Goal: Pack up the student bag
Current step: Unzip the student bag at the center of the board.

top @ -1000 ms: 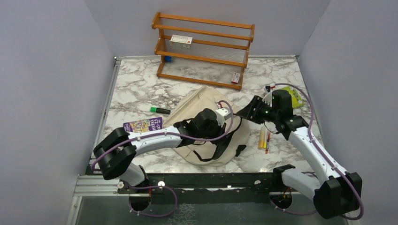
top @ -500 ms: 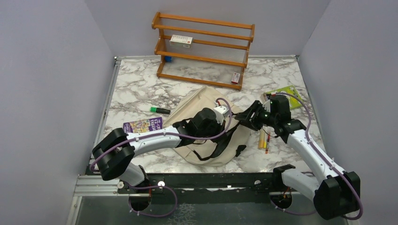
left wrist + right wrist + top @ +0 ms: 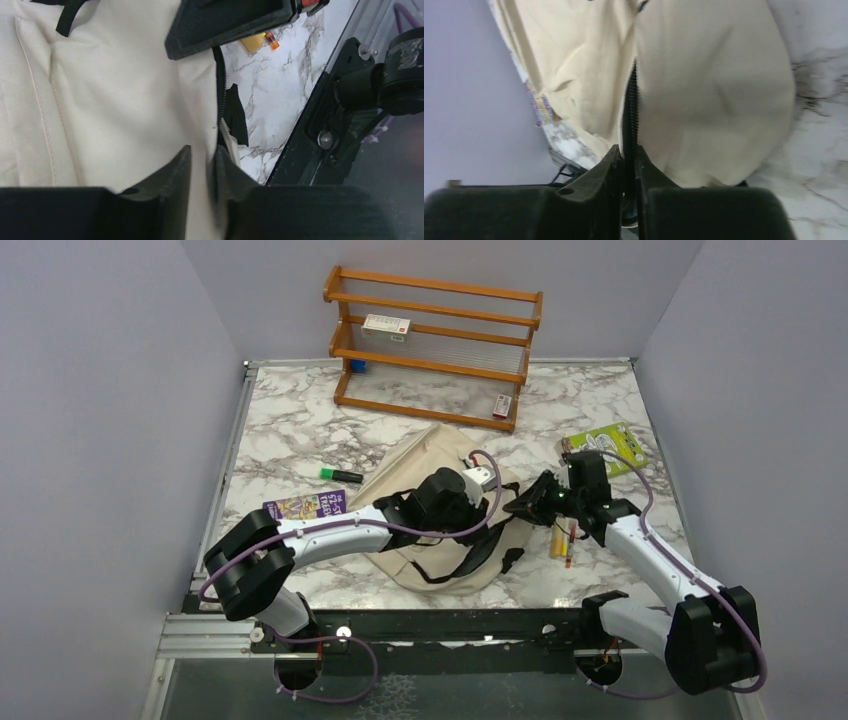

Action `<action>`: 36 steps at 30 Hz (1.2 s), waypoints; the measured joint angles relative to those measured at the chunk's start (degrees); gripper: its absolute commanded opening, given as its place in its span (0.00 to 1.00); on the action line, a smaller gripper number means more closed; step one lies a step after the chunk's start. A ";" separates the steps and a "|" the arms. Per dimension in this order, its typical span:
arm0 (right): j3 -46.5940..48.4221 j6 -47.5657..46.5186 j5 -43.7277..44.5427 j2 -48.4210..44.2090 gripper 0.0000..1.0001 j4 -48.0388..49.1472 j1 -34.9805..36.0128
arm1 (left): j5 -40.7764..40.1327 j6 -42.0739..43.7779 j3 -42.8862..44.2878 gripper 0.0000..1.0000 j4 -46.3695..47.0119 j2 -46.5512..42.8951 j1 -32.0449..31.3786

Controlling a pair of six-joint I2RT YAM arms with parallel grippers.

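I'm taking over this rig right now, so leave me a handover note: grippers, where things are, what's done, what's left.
Left gripper: jaws a narrow gap apart at the student bag fabric beside its zipper; grip unclear.
Right gripper: closed on the bag's zipper line.
Bag lies flat on the table; zipper looks open where seen.
Loose outside: purple book, green marker, yellow tube, green packet.
Done: nothing seen packed. Left: load the items.
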 measured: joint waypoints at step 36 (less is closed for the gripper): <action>-15.74 0.90 5.35 -3.43 0.04 5.97 -0.02 | 7.04 26.12 23.32 0.60 -9.68 22.38 9.99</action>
